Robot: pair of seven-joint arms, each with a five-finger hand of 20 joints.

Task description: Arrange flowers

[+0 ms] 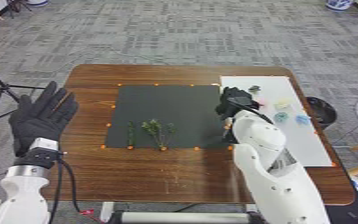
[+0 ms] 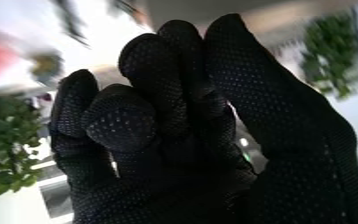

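head view: green sprigs (image 1: 152, 128) lie on a black mat (image 1: 171, 102).

I'd call this a robotics lab laid out in an office-like room: grey patterned carpet (image 1: 193, 32) runs all round my brown wooden table (image 1: 202, 187), and a black tripod (image 1: 4, 88) stands off to my left. Orange dots (image 1: 103, 146) mark out the dark mat (image 1: 162, 107) before me, and cables (image 1: 61, 185) trail from my own white, jointed left arm (image 1: 24, 187).
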